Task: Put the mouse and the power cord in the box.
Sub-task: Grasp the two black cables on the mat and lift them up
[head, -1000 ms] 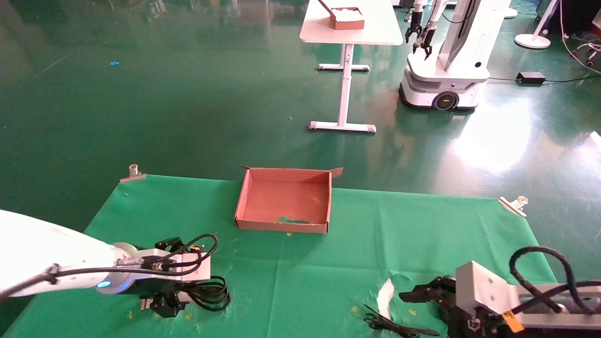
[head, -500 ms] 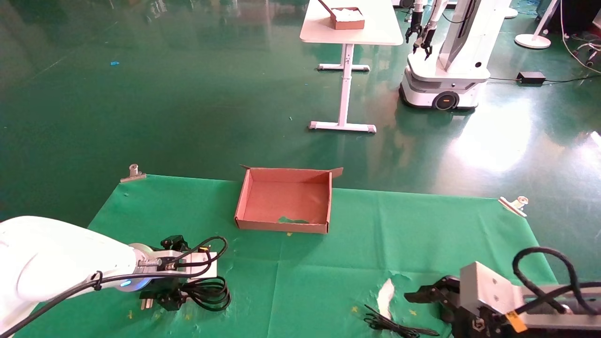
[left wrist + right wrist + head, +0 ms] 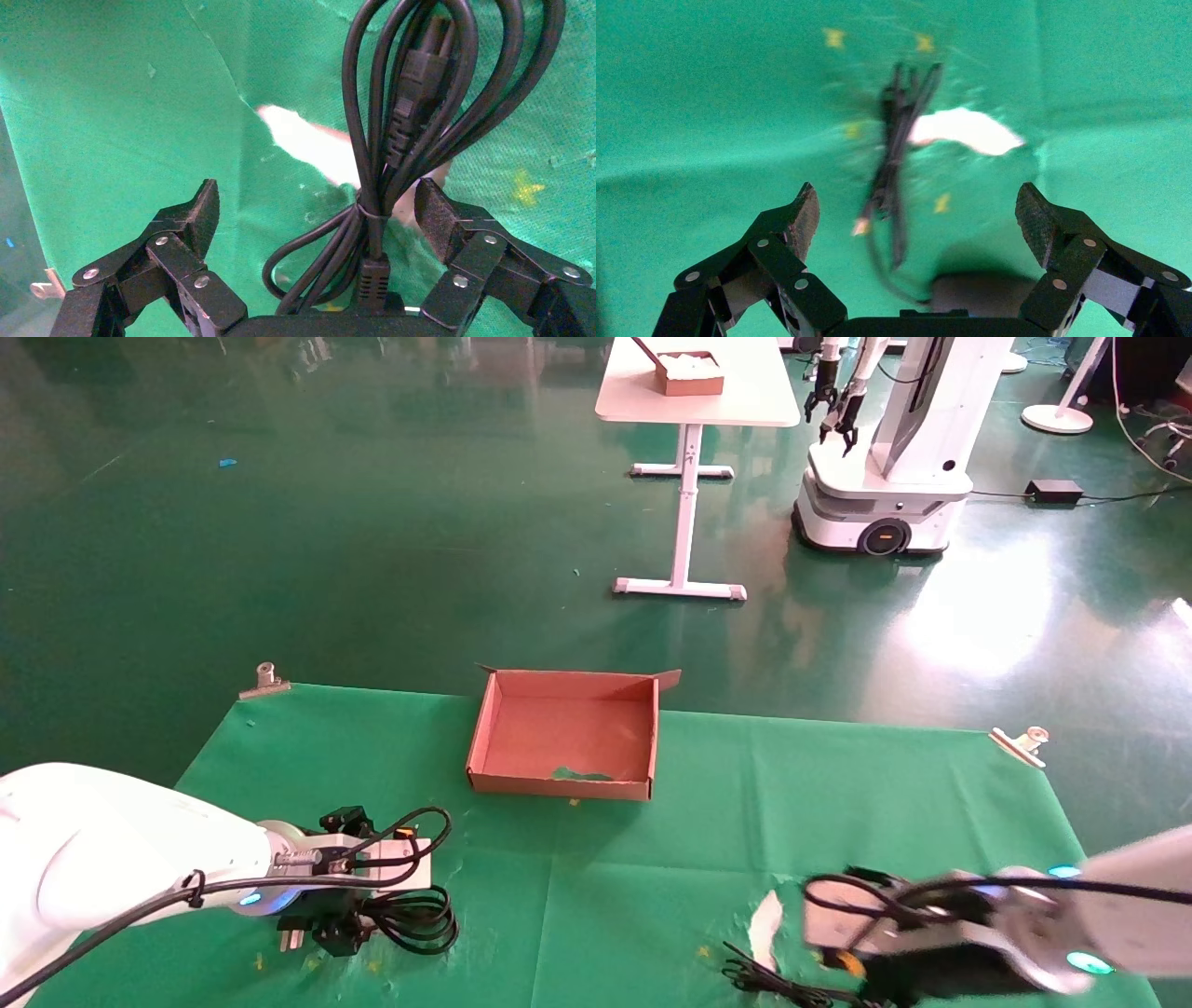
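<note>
The power cord (image 3: 414, 919), a thick black coil, lies at the front left of the green cloth. My left gripper (image 3: 326, 933) is down over its bundled end. In the left wrist view the left gripper (image 3: 318, 203) is open, with the power cord (image 3: 393, 126) running between its jaws and touching neither. My right gripper (image 3: 894, 980) hovers at the front right and hides the mouse in the head view. Only the mouse's thin wire (image 3: 764, 980) shows there. The right gripper (image 3: 917, 210) is open above the dark mouse (image 3: 979, 291) and its wire (image 3: 898, 154). The brown box (image 3: 557, 786) sits mid-table, with a small patch of green showing inside.
A white tear in the cloth (image 3: 765, 917) lies beside the mouse wire. Metal clips (image 3: 265, 680) (image 3: 1020, 742) hold the far corners of the cloth. Beyond the table stand a white table with a small brown box (image 3: 689, 374) and another robot (image 3: 885, 458).
My right arm has swung in and turned its wrist down over the mouse. My left gripper shifted slightly toward the cord coil a second ago and has held still since.
</note>
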Controlling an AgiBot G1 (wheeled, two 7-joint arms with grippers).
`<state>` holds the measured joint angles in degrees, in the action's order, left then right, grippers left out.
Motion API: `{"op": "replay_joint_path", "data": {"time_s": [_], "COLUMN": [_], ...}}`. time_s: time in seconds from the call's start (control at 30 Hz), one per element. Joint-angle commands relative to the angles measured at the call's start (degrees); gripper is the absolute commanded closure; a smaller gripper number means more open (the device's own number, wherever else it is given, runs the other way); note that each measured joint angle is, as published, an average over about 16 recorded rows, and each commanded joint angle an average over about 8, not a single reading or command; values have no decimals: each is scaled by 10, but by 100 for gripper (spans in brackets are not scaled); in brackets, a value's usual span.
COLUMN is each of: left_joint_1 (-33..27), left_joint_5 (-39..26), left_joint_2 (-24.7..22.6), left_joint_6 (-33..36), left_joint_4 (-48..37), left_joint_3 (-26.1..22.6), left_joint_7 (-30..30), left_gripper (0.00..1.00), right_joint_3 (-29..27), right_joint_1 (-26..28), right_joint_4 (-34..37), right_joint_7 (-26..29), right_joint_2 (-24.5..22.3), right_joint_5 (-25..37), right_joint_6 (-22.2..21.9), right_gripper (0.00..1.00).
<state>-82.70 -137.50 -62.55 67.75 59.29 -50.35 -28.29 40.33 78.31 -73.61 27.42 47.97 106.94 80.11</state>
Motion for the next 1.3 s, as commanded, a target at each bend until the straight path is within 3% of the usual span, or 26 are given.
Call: {"op": "replay_joint_path", "data": {"time_s": [0.03, 0.27, 0.53, 0.6, 0.63, 0.8, 0.87, 0.9, 1.3], "left_joint_1": [0, 0, 0, 0, 0, 0, 0, 0, 0], "left_joint_5": [0, 0, 0, 0, 0, 0, 0, 0, 1], "left_joint_2": [0, 0, 0, 0, 0, -1, -1, -1, 0], "left_joint_6": [0, 0, 0, -1, -1, -1, -1, -1, -1], "left_joint_4": [-1, -1, -1, -2, -2, -2, -2, -2, -2], "left_joint_3": [0, 0, 0, 0, 0, 0, 0, 0, 0], "left_joint_7": [0, 1, 1, 1, 1, 1, 1, 1, 1], "left_gripper": [0, 0, 0, 17, 29, 92, 100, 100, 100], "right_joint_3": [16, 38, 46, 46, 46, 45, 44, 44, 44], "right_joint_1": [11, 27, 18, 15, 13, 9, 9, 9, 11], "right_joint_4": [8, 85, 113, 115, 115, 117, 116, 116, 114], "right_joint_7": [13, 9, 2, 2, 1, -1, 0, 0, 1], "right_joint_2": [27, 80, 91, 93, 94, 98, 97, 97, 94], "right_joint_5": [39, 74, 83, 85, 85, 86, 84, 84, 82], "right_joint_6": [-6, -12, -21, -24, -25, -30, -31, -30, -27], "right_gripper": [0, 0, 0, 0, 7, 69, 94, 100, 100]}}
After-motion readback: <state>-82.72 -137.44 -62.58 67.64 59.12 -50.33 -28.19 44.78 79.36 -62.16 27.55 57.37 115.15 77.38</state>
